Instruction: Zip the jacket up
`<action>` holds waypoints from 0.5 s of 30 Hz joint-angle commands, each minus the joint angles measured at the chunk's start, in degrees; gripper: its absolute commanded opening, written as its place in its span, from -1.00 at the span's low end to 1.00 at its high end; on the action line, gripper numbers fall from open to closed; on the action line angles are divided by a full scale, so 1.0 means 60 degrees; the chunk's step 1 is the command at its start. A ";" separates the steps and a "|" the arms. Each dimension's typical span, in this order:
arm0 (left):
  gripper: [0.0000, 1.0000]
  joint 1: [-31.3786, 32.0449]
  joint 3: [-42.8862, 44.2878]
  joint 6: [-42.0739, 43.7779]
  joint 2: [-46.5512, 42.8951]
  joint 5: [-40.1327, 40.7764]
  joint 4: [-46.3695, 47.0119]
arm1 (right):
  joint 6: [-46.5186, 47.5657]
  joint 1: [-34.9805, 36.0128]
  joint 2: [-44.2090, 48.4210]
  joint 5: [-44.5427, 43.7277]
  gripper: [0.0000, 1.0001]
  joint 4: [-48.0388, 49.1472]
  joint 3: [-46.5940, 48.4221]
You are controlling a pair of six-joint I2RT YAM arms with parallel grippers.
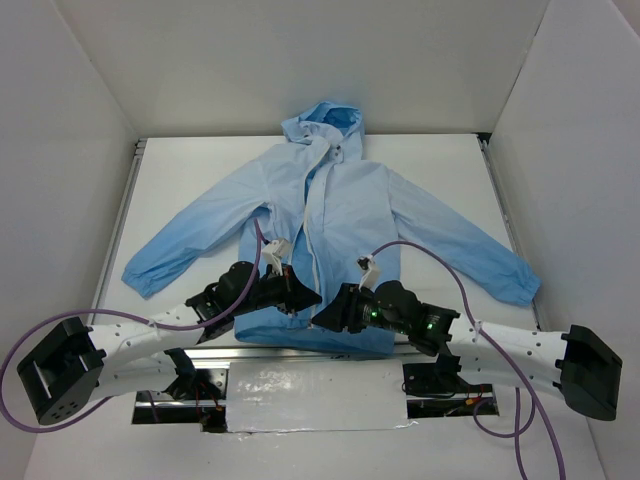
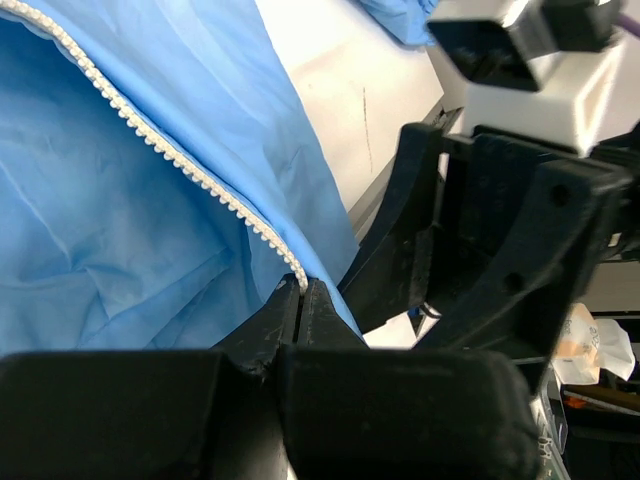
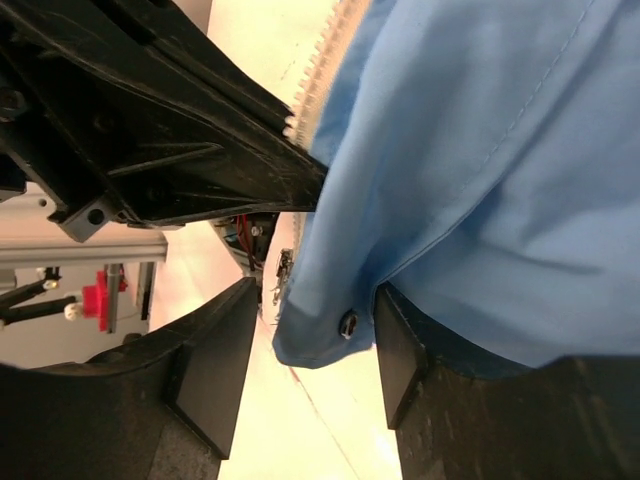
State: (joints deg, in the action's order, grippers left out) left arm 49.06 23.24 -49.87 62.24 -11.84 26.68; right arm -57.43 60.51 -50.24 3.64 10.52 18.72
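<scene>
The sky-blue hooded jacket (image 1: 340,200) lies spread flat on the white table (image 1: 200,165), hood far, front open at the hem. My left gripper (image 1: 305,297) is at the hem's middle. In the left wrist view it (image 2: 300,288) is shut on the bottom end of the white zipper teeth (image 2: 150,140) of one front edge (image 2: 120,250). My right gripper (image 1: 325,315) is right beside it. In the right wrist view it (image 3: 315,300) is open, and the same front edge's lower corner (image 3: 500,180) with a dark snap (image 3: 347,323) hangs between its fingers.
White walls enclose the table on three sides. A metal rail (image 1: 118,215) runs along the left edge. A shiny plate (image 1: 310,395) lies between the arm bases. Purple cables (image 1: 430,255) arc over the jacket. The two grippers nearly touch.
</scene>
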 commanded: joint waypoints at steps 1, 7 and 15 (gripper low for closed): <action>-1.00 0.0100 0.0271 -0.0170 -0.0075 0.0127 0.0944 | -0.0243 0.0066 -0.0123 0.0375 0.13 0.0955 -0.0205; -1.00 0.0115 0.0140 -0.0244 -0.0295 0.0303 0.1091 | -0.0374 0.0066 -0.0270 0.0477 -0.18 0.1292 -0.0381; -1.00 0.0115 -0.0007 -0.0302 -0.0353 0.0376 0.1135 | -0.0434 0.0052 -0.0182 0.0448 -0.98 0.1338 -0.0410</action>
State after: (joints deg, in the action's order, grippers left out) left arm 49.60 23.24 -51.29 61.60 -10.61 27.73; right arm -59.70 60.51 -51.68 5.08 15.57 16.36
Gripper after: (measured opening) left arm 0.041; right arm 0.144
